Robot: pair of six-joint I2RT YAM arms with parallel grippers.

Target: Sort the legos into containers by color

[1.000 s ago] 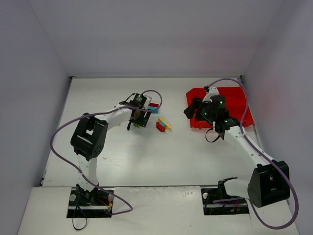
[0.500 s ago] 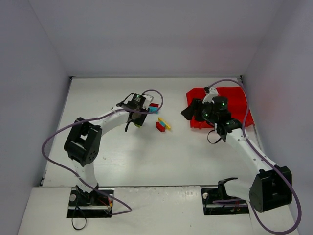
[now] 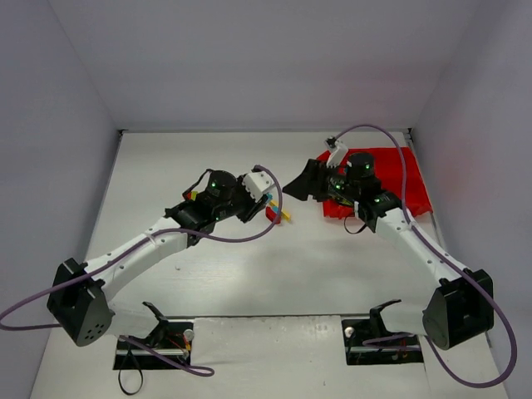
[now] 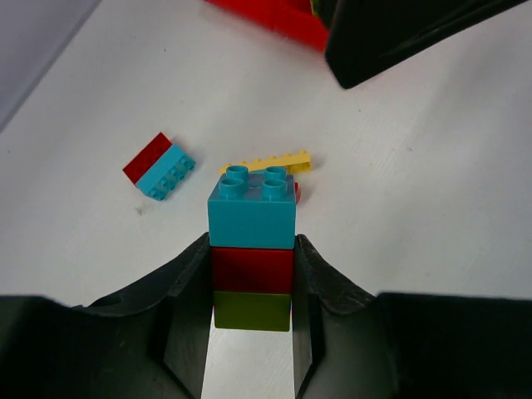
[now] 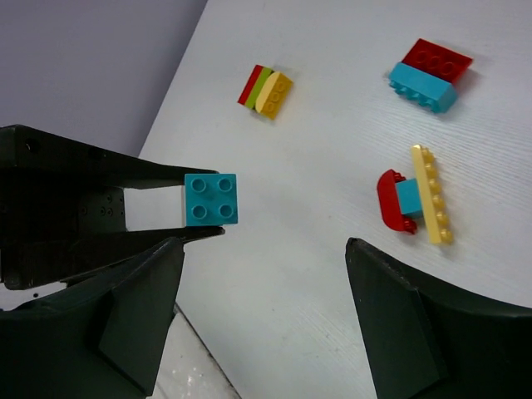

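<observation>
White table (image 3: 249, 274) | 3 loose lego clusters (image 5: 420, 195) | left tool (image 4: 252, 245) grips 3-brick stack (image 4: 252, 218) | right tool (image 5: 264, 249) wide

Soft, even light is thrown from above onto the matte white tabletop (image 3: 249, 274), so only faint, fuzzy shadows are cast under the arms in the overhead view. No harsh glare is picked up anywhere. In the left wrist view, the stacked cyan, red and lime plastic bricks (image 4: 252, 249) are rendered crisp and well lit. In the right wrist view, the black plastic fingers (image 5: 399, 328) up close are left dark, with hardly any detail resolved.
</observation>
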